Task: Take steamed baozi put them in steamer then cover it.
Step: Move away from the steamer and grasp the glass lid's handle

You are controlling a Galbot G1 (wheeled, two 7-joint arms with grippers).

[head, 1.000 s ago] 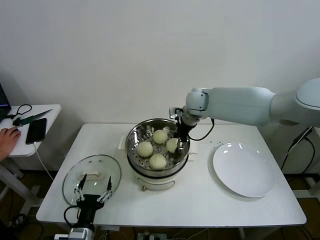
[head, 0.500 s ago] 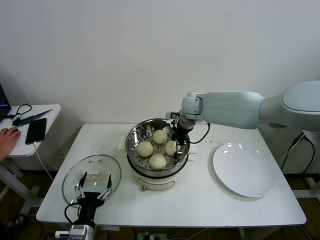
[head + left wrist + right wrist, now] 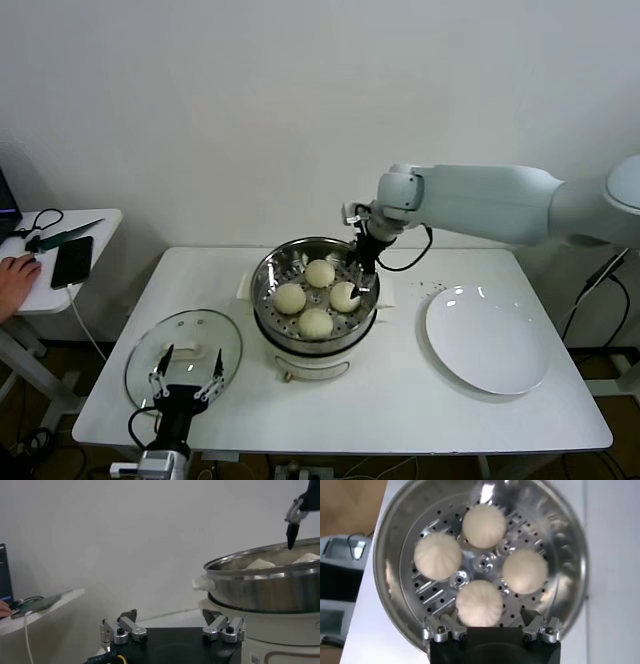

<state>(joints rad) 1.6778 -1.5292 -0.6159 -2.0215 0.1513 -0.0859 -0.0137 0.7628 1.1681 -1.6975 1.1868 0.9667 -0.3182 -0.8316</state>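
The steamer (image 3: 268,300) stands mid-table on its white base, holding several cream-white baozi (image 3: 345,296). My right gripper (image 3: 358,272) hangs open just above the basket's right rim, holding nothing. From the right wrist view, the baozi (image 3: 479,603) lie on the perforated bottom (image 3: 485,562), the nearest one below my right gripper (image 3: 490,619) and apart from its spread fingers. The glass cover (image 3: 185,352) lies flat on the table's left front. My left gripper (image 3: 186,385) is open over the cover's near edge. In the left wrist view, the left gripper (image 3: 170,624) faces the back wall, with the steamer (image 3: 270,587) off to its right.
A white plate (image 3: 487,338) lies on the table's right side. A side table (image 3: 60,260) at far left carries a phone, scissors and a person's hand. The right arm reaches in over the table's back right.
My right gripper has opened and left a baozi in the steamer's right side, then risen a little toward the rim. The left arm has not moved.
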